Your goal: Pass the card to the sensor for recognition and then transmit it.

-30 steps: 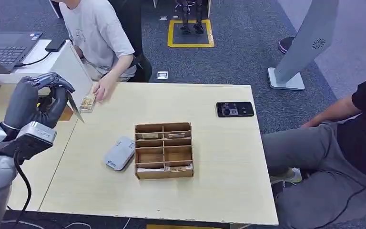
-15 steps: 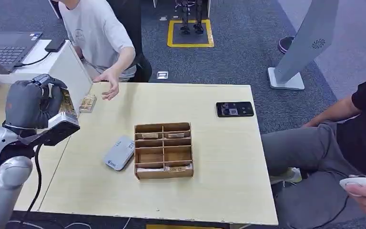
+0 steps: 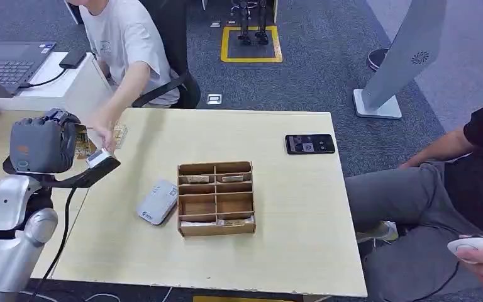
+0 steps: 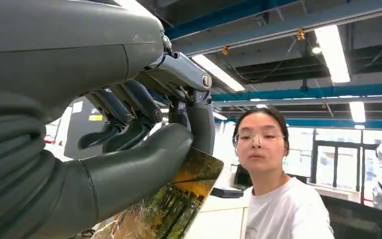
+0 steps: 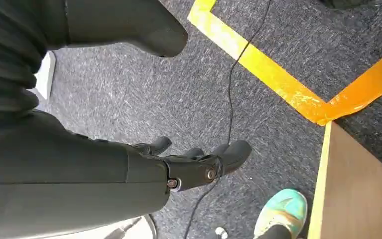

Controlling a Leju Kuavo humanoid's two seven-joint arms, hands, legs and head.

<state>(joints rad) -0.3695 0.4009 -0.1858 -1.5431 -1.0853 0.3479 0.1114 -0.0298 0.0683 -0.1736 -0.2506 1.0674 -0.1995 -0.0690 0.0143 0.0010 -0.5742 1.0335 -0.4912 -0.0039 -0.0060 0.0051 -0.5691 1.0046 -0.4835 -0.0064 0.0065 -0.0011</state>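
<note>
A: Where's the card?
B: Left hand (image 3: 41,146) pinches the yellow-green picture card (image 4: 171,201) w/ thumb; a person's hand (image 3: 104,135) reaches it.
A: Right hand (image 5: 189,162)?
B: Empty, fingers apart.
A: Brown wooden divided box (image 3: 216,198)?
B: Cards in some slots; grey sensor pad (image 3: 158,202) just beside.

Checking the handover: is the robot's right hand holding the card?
No, the right hand hangs over the carpet with nothing in it, while the left hand pinches the card.

left robot hand (image 3: 43,146) apparently holding card (image 3: 83,143), person's hand (image 3: 104,129) touching
</note>
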